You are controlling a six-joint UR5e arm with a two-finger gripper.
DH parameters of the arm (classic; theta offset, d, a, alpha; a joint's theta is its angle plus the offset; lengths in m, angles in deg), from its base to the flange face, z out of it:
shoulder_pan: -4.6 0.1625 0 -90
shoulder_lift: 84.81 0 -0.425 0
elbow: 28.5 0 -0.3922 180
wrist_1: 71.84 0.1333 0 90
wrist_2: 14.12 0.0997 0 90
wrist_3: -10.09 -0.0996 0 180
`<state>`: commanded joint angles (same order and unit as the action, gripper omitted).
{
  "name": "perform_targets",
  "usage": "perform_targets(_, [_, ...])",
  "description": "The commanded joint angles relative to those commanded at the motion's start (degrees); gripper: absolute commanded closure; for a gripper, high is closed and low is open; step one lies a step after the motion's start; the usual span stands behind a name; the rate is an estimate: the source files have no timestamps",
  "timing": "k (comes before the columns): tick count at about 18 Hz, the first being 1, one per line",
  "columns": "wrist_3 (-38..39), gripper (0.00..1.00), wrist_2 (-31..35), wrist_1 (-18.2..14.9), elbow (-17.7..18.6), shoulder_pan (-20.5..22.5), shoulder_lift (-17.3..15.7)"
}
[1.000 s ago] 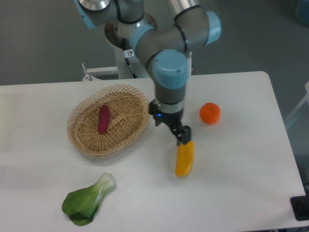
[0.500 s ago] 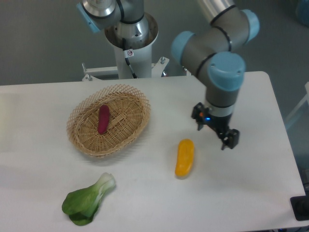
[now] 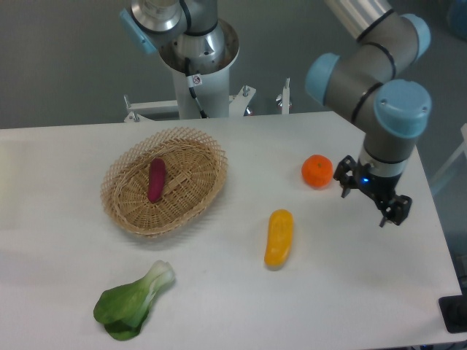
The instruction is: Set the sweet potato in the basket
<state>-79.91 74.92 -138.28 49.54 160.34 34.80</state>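
The reddish-purple sweet potato [image 3: 156,179] lies inside the tan woven basket [image 3: 124,211] at the left middle of the table. My gripper [image 3: 391,211] hangs over the right side of the table, far from the basket and to the right of the round orange fruit. Its fingers point down and hold nothing. They stand wide apart.
A round orange fruit [image 3: 317,170] sits just left of the gripper. A yellow oblong vegetable [image 3: 279,237] lies mid-table. A green leafy bok choy [image 3: 133,302] lies near the front left. The arm's base stands behind the basket [image 3: 198,51].
The arm has swung right, from above the yellow vegetable past the orange fruit to the table's right side. The sweet potato and basket have not moved.
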Motion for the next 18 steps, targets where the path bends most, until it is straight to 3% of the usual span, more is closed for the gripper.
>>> perform_targets(18, [-1.8, 0.0, 0.4, 1.0, 0.1, 1.1, 1.3])
